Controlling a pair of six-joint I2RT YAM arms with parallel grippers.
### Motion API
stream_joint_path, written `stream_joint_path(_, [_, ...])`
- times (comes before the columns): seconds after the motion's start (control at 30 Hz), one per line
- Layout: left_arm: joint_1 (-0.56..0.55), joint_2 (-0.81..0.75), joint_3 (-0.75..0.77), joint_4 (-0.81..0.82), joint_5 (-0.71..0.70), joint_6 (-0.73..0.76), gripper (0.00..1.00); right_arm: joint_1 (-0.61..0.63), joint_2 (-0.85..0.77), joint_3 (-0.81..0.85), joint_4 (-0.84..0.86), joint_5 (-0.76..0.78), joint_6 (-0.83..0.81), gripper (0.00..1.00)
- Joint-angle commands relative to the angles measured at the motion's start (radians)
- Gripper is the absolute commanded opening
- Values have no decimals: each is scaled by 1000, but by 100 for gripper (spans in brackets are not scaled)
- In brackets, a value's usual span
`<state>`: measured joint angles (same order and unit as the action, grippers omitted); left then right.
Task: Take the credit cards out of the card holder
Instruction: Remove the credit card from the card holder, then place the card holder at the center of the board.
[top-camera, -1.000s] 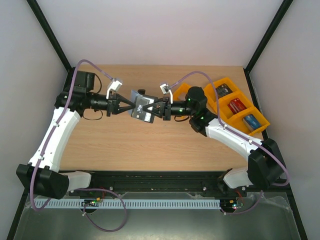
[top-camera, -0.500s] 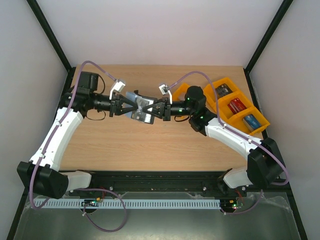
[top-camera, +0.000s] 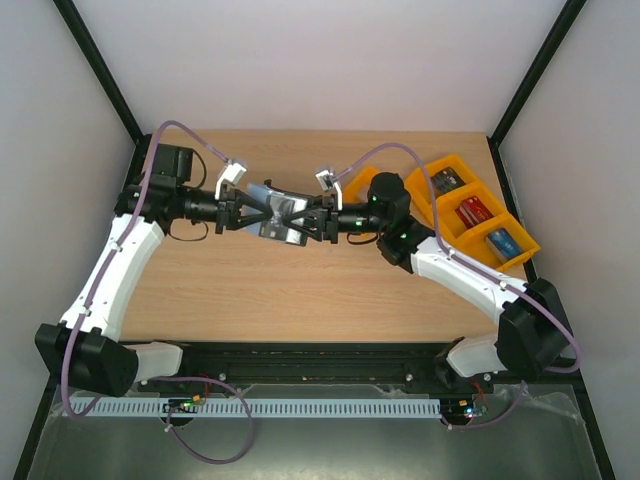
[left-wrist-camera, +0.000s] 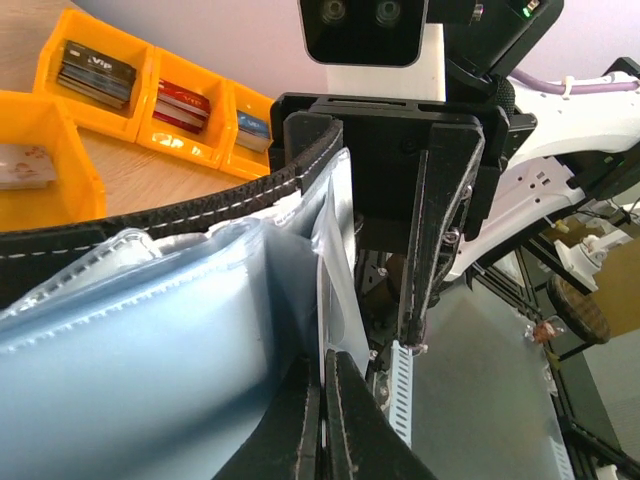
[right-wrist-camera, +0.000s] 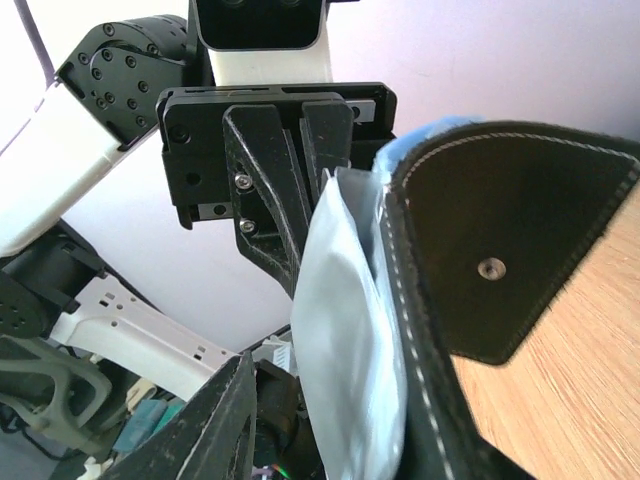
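Card holder (top-camera: 282, 208) hung crosswise right between both arms: left end effector (left-wrist-camera: 322, 372) pinched tight on a clear pocket (left-wrist-camera: 150, 340), right end effector (top-camera: 307, 218) partly open, loosely straddling the opposite edge

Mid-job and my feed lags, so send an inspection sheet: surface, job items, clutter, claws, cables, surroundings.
Surface: wooden table, nothing spilled seen.
Job's things: card holder open between the claws, clear pockets showing; cards lie in the orange trays at right.
Clutter: nothing seen.
Claws: left claw shut on a clear pocket of the card holder; right claw open, astride its black cover.
Cables: purple cables loop over both arms, clear of the holder.
Surroundings: pale walls, black frame posts.
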<state>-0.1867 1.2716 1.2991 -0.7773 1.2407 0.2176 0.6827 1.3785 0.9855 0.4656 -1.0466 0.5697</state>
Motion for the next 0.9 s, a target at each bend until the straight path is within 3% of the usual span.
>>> stream_joint_path(0.0, [17,-5,24,-11,32,24,2,0,-31,-2,-8,14,-21,32])
stream_joint_path(0.1, [32,-6,28,-20,33,29,2,-3,-39,-10,-21,16,-35,22])
stream_joint_path(0.2, [48,-7,29,-35,35,42,2,-10,-41,-11,-41,24,-45,2])
stream_joint_path(0.73, [111,-17,12,-86,-6,98,2,-96,-110,-1,-301,97,-205,2])
stream_joint_path(0.83, [177,-17,32,-81,-42,89,2,-98,-87,5,-341,128,-207,2])
stream_joint_path(0.87, [272,-13,48,-61,-75,52,2,-90,-25,19,-356,145,-168,2])
